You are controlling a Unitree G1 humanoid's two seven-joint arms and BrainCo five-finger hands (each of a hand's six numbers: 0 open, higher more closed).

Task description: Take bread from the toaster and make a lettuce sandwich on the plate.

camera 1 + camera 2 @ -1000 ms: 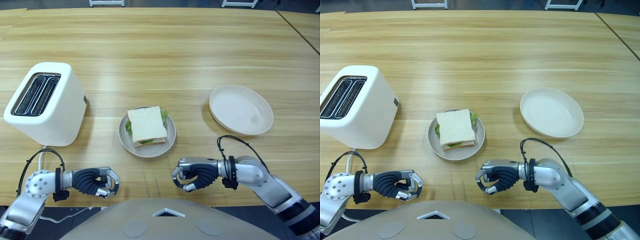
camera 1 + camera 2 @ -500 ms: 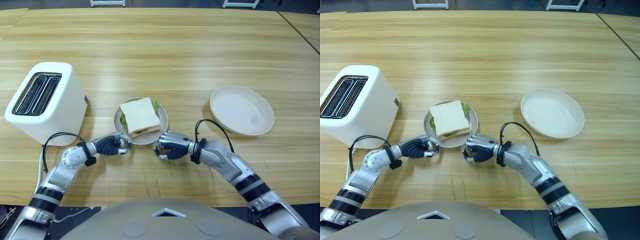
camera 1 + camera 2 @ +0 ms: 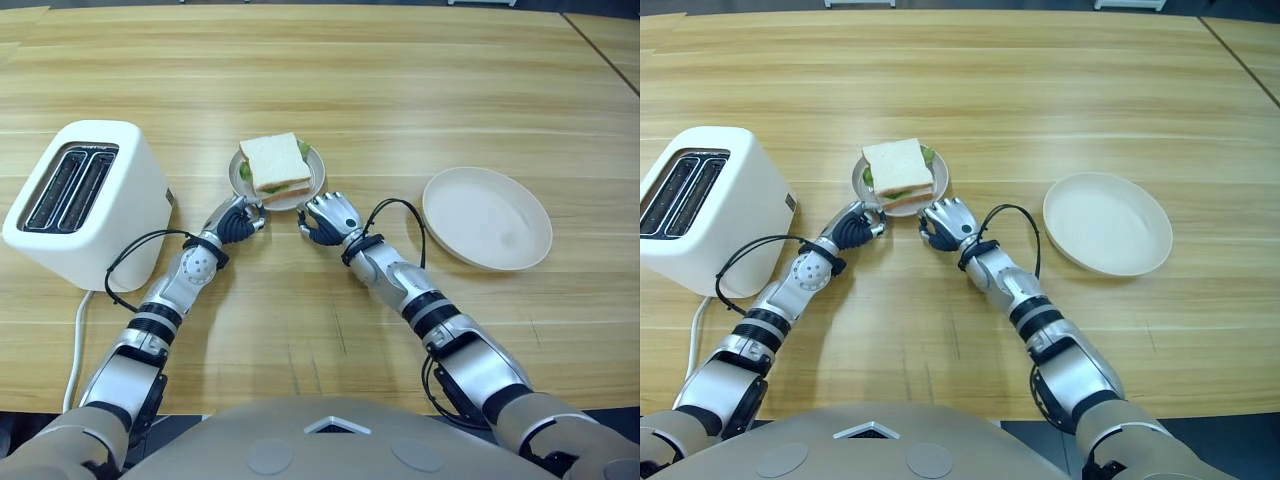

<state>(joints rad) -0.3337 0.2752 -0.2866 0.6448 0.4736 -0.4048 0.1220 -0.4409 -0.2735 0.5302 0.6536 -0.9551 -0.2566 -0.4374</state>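
A sandwich (image 3: 276, 163) of white bread slices with green lettuce between them lies on a small grey plate (image 3: 234, 174) in the middle of the table. My left hand (image 3: 238, 216) is curled at the plate's near left rim. At the near right rim my right hand (image 3: 326, 215) is curled the same way, and both arms are stretched far forward. The white toaster (image 3: 85, 200) stands to the left, and both of its slots look dark and empty.
A larger cream plate (image 3: 432, 214) sits empty at the right. The toaster's white cable (image 3: 78, 340) runs down to the table's near edge on the left. Bare wooden tabletop stretches beyond the sandwich plate.
Both hands went from the table's near edge to the small plate's rim, then travelled away from me with it. The plate and sandwich now sit farther back.
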